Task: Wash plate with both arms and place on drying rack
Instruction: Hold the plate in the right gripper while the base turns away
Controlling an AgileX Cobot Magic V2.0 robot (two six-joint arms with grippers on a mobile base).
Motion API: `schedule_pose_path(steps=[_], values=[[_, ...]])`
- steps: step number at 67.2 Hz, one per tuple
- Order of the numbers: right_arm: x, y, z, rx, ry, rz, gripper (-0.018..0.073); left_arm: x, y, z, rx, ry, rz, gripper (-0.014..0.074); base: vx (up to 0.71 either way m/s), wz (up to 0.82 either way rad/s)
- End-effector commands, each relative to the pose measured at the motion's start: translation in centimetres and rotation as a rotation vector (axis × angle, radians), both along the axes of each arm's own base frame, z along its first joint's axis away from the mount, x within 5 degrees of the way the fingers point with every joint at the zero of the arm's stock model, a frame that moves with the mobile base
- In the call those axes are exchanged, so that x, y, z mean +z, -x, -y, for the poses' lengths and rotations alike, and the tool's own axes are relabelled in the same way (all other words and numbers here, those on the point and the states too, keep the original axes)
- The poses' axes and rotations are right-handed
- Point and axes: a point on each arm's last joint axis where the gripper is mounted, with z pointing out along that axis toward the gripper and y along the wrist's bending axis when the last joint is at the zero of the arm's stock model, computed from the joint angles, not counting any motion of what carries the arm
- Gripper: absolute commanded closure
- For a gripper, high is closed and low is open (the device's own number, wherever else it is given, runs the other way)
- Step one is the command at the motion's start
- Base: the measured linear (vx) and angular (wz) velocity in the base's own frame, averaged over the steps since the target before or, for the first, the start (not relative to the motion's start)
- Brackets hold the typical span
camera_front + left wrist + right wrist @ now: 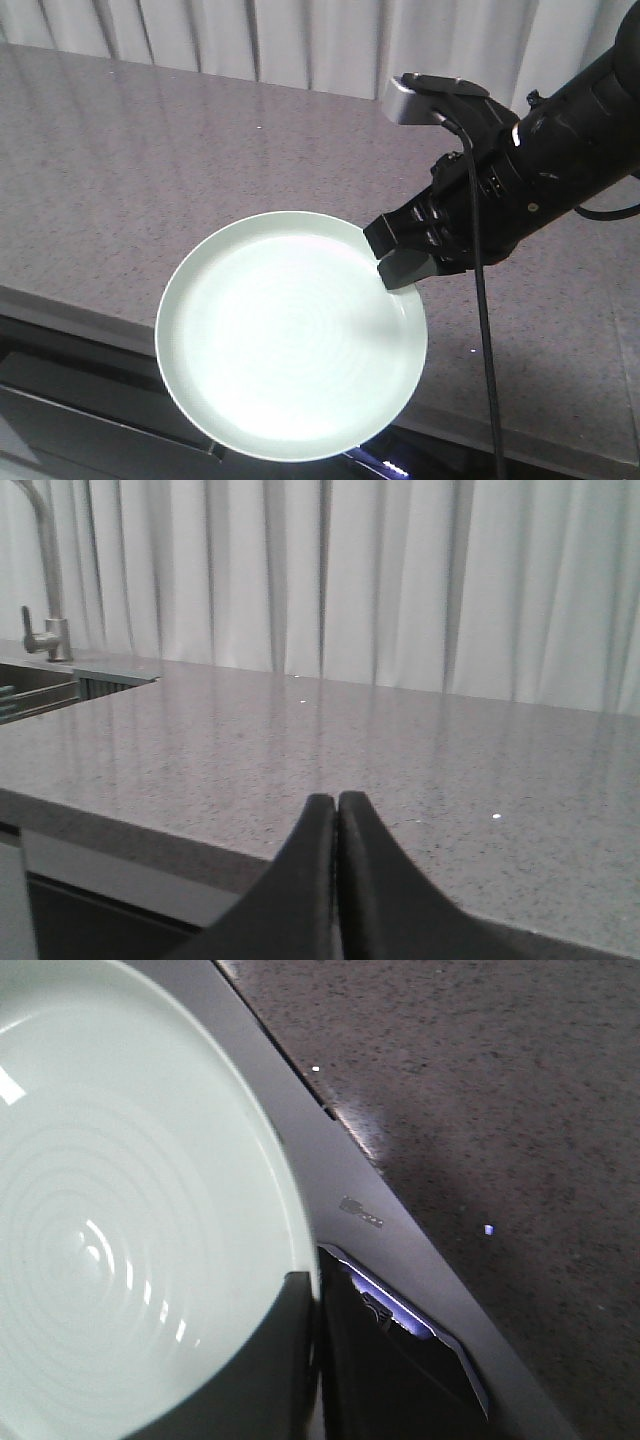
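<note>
The pale mint-green plate [290, 335] hangs tilted in the air over the counter's front edge. My right gripper [400, 262] is shut on its right rim, one finger on the inner face and one behind. The right wrist view shows the plate [120, 1210] filling the left side, with the right gripper [315, 1280] pinching its edge. The right arm [560, 150] reaches in from the right and carries a silver-grey block [410, 98]. In the left wrist view my left gripper [337, 798] is shut with nothing in it, low before the counter. A short strip of thin parallel rods by the sink looks like the drying rack [105, 685].
A speckled grey stone counter [150, 180] runs across, backed by white curtains [350, 570]. At the far left of the left wrist view a steel faucet [45, 580] stands over a sink [30, 690]. Dark cabinet fronts [80, 420] lie below the counter edge.
</note>
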Motion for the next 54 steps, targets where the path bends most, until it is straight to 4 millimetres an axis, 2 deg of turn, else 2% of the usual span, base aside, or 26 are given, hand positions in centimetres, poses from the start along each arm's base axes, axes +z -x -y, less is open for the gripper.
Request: schedule_pose_path(steps=[1, 54], values=[[1.88, 1.18, 0.26, 0.021, -0.043, 0.031, 0.0564, 1.68, 0.39, 0.02, -0.003, 0.003, 0.117, 0.0603, -0.1, 0.44], [1.88, 1.18, 0.26, 0.021, -0.043, 0.031, 0.0564, 1.68, 0.39, 0.02, -0.003, 0.003, 0.117, 0.0603, -0.13, 0.52]])
